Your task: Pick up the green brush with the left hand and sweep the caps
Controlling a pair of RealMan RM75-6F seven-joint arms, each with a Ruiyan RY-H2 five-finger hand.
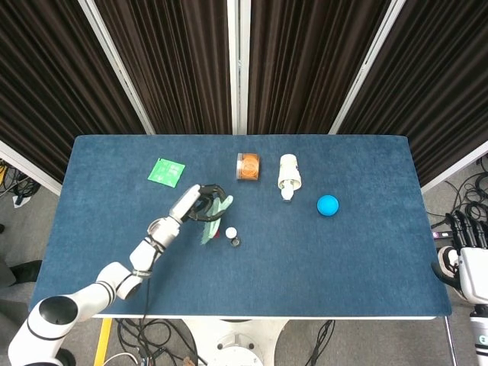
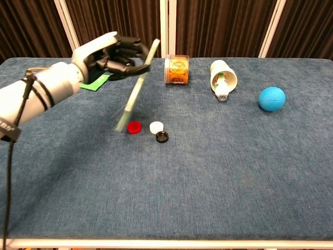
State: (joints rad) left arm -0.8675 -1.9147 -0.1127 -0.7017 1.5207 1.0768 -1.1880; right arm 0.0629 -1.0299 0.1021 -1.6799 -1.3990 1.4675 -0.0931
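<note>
My left hand (image 2: 112, 54) (image 1: 200, 201) grips the pale green brush (image 2: 136, 88) (image 1: 213, 219) by its upper end. The brush slants down and to the left, and its bristle end hangs just left of the red cap (image 2: 134, 126). Three caps lie together on the blue table (image 2: 218, 177): the red one, a white one (image 2: 156, 126) (image 1: 231, 232) and a black one (image 2: 162, 136) (image 1: 236, 242). In the head view the red cap is mostly hidden behind the brush. My right hand (image 1: 465, 232) hangs off the table's right edge, fingers straight and holding nothing.
A green card (image 1: 166, 171) lies behind my left hand. An orange jar (image 2: 177, 70) and a white bottle (image 2: 222, 78) lie on their sides at the back. A blue ball (image 2: 272, 98) sits at the right.
</note>
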